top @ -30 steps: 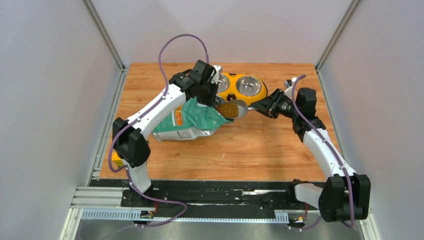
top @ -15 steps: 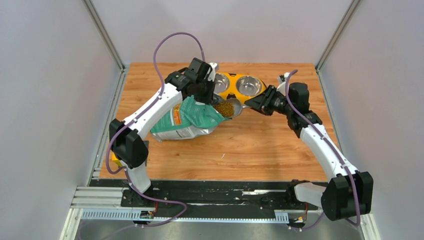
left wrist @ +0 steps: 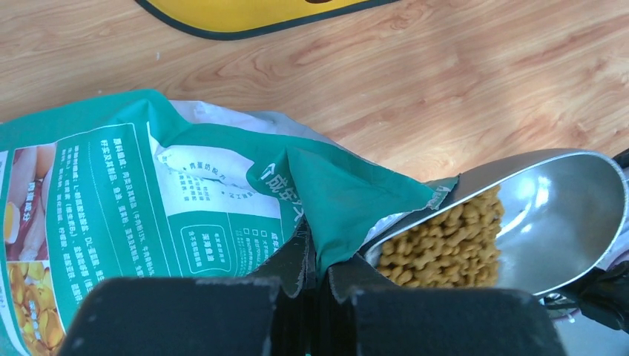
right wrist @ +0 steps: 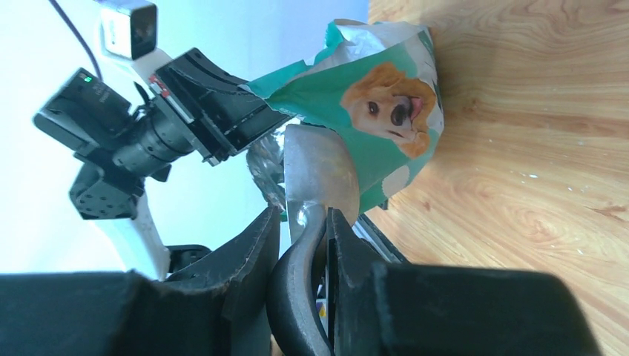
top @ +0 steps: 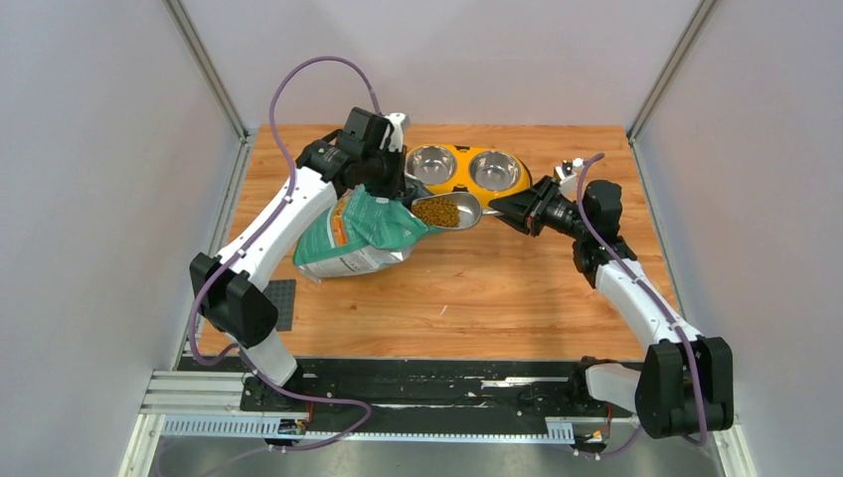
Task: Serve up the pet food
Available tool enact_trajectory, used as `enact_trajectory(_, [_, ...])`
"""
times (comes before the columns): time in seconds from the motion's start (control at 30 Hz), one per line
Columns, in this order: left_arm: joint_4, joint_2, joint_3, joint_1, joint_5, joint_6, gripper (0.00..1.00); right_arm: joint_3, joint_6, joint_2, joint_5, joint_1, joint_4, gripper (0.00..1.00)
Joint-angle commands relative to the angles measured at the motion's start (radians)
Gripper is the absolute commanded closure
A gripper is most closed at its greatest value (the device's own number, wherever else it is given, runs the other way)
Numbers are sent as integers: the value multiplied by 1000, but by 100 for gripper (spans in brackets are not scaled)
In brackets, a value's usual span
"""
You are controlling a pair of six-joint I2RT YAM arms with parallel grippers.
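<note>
The teal-green pouch [top: 350, 237] [left wrist: 111, 193] [right wrist: 371, 104] lies on the wooden table. My left gripper [top: 383, 189] [left wrist: 319, 256] is shut on its torn top edge and holds the mouth up. A metal scoop [top: 442, 212] [left wrist: 564, 208] filled with the pet food [top: 435, 212] [left wrist: 445, 241], small brown kibble, sits just outside the pouch mouth, right in front of the yellow double feeder [top: 467, 169]. The scoop's dark handle [right wrist: 300, 297] is clamped between the fingers of my right gripper [top: 500, 207] [right wrist: 304, 215]. Both steel bowls look empty.
A dark square plate [top: 279, 301] lies on the table beside the left arm's elbow. Grey walls close in the table on the left, right and back. A black rail [top: 427, 383] runs along the near edge.
The left gripper has pulled the pouch top to the left. The right gripper has followed to the left with the full scoop, which still sits at the pouch mouth.
</note>
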Motion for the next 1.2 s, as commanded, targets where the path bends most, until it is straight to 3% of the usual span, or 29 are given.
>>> enact_trajectory(0.0, [50, -111, 13, 34, 10, -11, 100, -21, 128, -58, -10, -28, 185, 100])
enact_trajectory(0.5, [57, -135, -13, 77, -3, -24, 100, -52, 304, -44, -50, -57, 439, 100])
enact_trajectory(0.67, [70, -152, -30, 94, -9, -26, 100, -44, 322, -55, -57, -88, 444, 100])
enact_trajectory(1.17, [113, -176, -92, 102, 97, -17, 100, -17, 249, 98, -66, -336, 416, 100])
